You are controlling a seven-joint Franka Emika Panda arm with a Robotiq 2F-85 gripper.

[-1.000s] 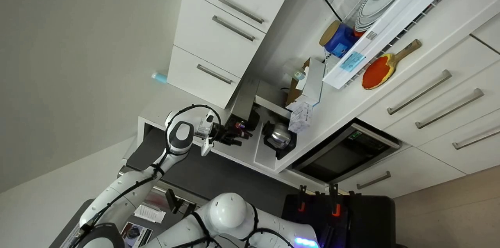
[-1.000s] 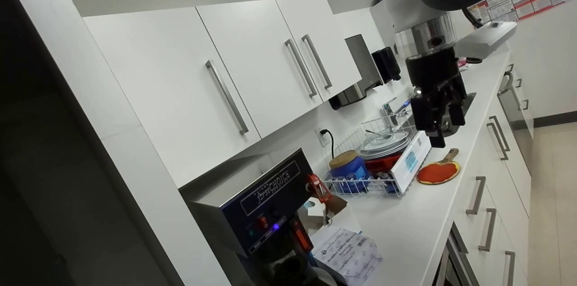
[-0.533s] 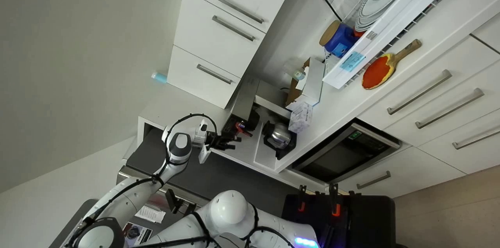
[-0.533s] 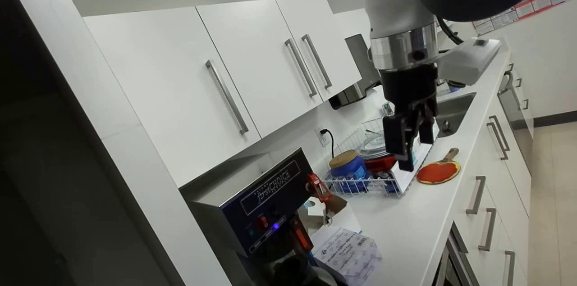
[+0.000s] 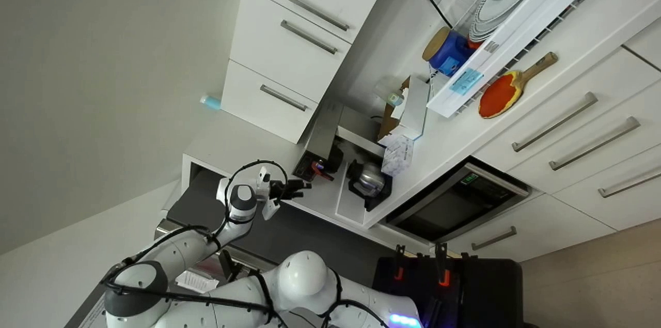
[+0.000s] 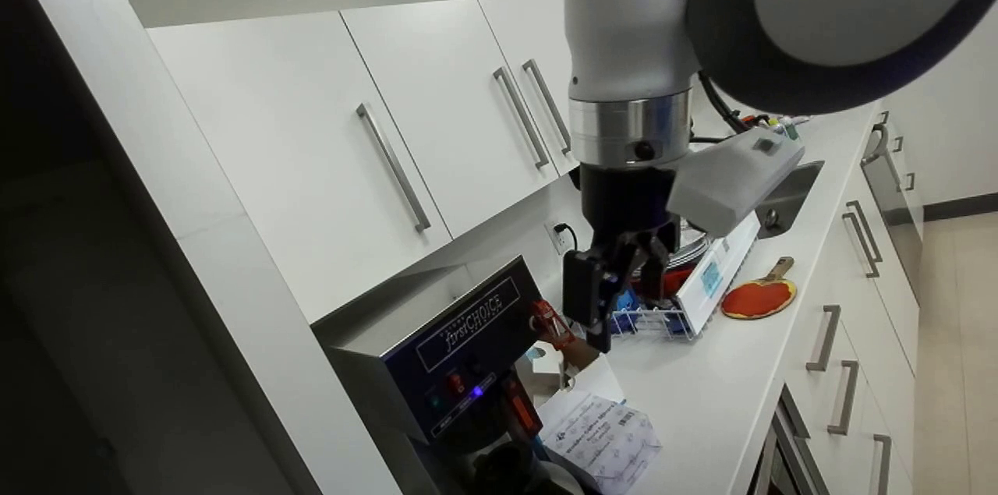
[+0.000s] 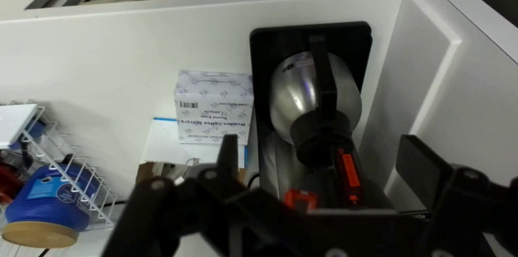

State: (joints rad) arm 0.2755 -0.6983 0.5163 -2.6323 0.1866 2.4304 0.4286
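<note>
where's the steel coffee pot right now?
In the wrist view, the steel coffee pot sits right of centre, on the black base, just right of the coffee stirrers box.

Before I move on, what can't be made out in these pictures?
Blue plastic jar with tan lid: in an exterior view, mostly hidden behind the black two-finger gripper.
Contents of the steel carafe with black handle: wrist view, hidden by its metal walls.
Print on the white patterned cardboard box: too small in an exterior view.
White wire dish rack: cut off by the wrist view's left edge.
</note>
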